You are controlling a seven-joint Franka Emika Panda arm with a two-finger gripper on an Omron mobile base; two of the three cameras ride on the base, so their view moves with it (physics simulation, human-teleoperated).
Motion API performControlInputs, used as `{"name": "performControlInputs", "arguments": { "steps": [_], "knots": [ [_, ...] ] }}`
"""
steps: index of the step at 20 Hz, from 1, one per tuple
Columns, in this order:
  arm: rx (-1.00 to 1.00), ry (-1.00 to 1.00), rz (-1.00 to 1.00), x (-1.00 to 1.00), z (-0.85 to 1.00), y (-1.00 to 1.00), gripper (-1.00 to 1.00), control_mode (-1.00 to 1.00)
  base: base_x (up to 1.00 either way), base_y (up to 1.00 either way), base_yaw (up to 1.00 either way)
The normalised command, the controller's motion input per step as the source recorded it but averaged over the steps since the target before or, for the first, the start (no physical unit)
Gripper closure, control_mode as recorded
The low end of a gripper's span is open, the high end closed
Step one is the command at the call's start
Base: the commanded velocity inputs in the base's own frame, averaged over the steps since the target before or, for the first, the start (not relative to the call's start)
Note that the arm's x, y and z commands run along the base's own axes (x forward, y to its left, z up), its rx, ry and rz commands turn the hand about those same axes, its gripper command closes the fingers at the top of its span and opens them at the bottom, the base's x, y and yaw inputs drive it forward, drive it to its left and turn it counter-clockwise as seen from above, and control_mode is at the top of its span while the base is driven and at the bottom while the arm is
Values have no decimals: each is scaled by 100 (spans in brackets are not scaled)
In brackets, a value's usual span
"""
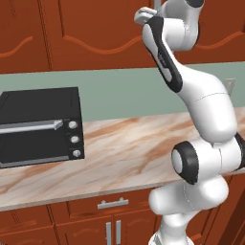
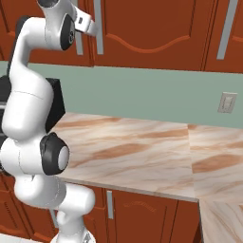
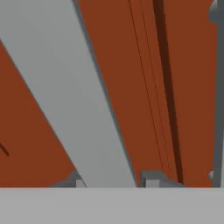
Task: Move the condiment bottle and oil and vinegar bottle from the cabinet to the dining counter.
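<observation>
The cabinet (image 1: 95, 33) (image 2: 152, 33) hangs on the wall above the counter, its arched-panel doors closed. My gripper (image 1: 141, 15) (image 2: 90, 26) is raised to the top of the scene, against a door. In the hand view a long silver bar handle (image 3: 74, 96) runs slantwise over the red-brown door (image 3: 131, 87) and passes between my gripper (image 3: 113, 180). Its fingertips (image 3: 151, 179) sit tight on either side of the bar. The condiment bottle and the oil and vinegar bottle are hidden. The dining counter is out of view.
A black toaster oven (image 1: 38, 127) (image 2: 54, 109) stands at the left on the marble counter (image 1: 129, 143) (image 2: 133, 147) under the cabinet. A wall outlet (image 2: 228, 102) is on the green backsplash at right. More silver handles (image 2: 227, 28) hang on neighbouring doors.
</observation>
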Motion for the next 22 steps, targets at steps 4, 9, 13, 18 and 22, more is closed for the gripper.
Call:
{"name": "performControlInputs", "arguments": {
  "steps": [4, 9, 13, 18, 22],
  "knots": [
    [0, 0, 12, -43, 12, 10, 100, -100, 0, 0, 0],
    [0, 0, 15, -61, 15, 22, 100, -100, 0, 0, 0],
    [0, 0, 17, -66, 16, 25, 100, -100, 0, 0, 0],
    [0, 0, 13, -67, 9, 31, 100, -100, 0, 0, 0],
    [0, 0, 11, -65, 9, 39, 100, -100, 0, 0, 0]
  ]
}}
